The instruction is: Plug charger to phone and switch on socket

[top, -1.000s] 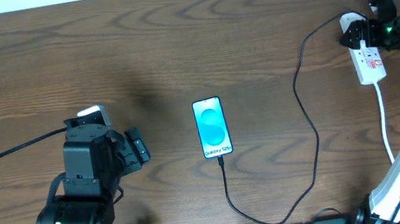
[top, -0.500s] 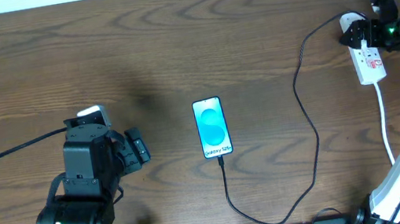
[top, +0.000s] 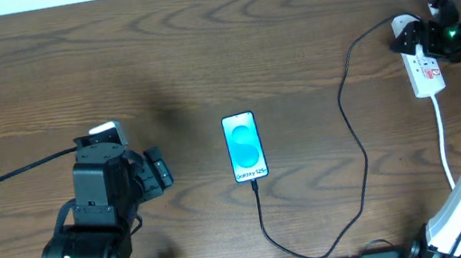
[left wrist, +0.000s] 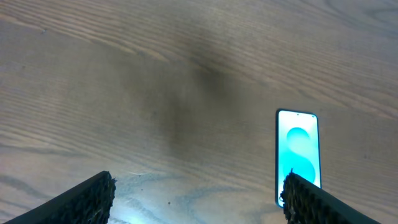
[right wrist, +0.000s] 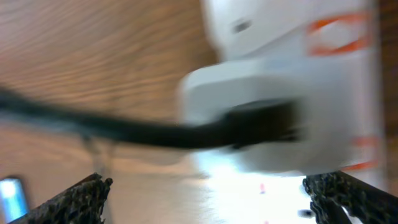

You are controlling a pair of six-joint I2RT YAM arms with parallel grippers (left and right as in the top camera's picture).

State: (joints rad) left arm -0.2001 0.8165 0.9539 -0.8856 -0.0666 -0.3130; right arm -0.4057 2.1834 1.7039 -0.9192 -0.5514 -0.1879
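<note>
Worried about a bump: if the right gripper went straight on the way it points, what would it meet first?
Likely the charger plug, a white block on the socket, dead ahead of the open right gripper; blur hides the depth.

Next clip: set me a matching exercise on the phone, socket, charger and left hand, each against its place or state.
1. phone
2. socket
3. charger
4. left hand

A. white, at the far right
B. open, left of the phone
C. centre, screen lit
D. black, looping from phone to socket

Pairs: 1-C, 2-A, 3-D, 4-B
</note>
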